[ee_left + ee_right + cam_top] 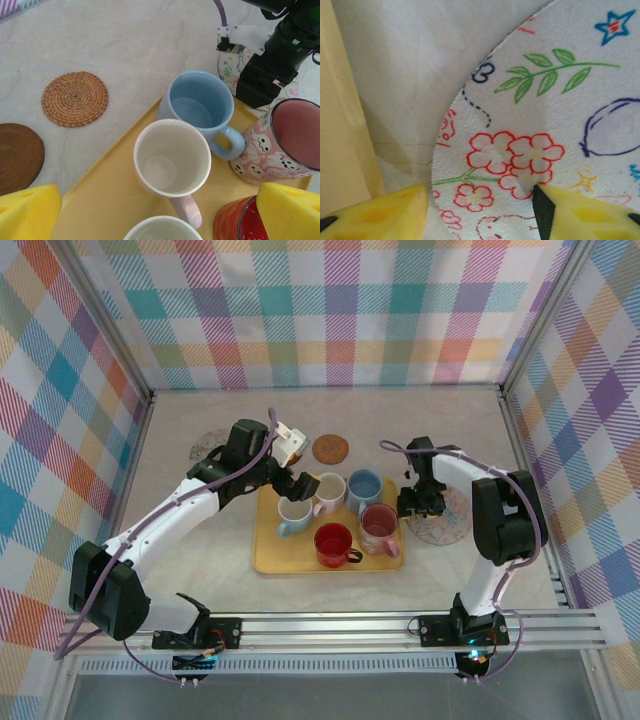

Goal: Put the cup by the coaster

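While no cup has yet left the yellow tray [262,562] at the middle of the overhead frame, the step in hand looks like the approach for the pick. The left gripper [303,483] hangs over the tray's upper left part with its jaws spread as wide as they go and nothing between them. In its wrist view the yellow fingers [30,212] sit in the two bottom corners, and the cream cup [172,159] stands upright at centre frame between them, so I judge it the likely target. Its handle points toward the bottom edge. The blue cup [200,102] stands just beside it to the upper right, the pink patterned cup [280,142] is at the right edge, and the red cup [235,222] is at the lower right.

The woven coaster [329,449] lies on the table just past the tray's top edge. The printed coaster [452,522] lies right of the tray, under the right gripper [420,502], whose fingertips [380,212] stand apart with nothing held (whether they touch the coaster I cannot tell). Which coaster is meant, the task does not say.

The next move calls for the right gripper to close low at the printed coaster, while the left gripper stays open above the tray.
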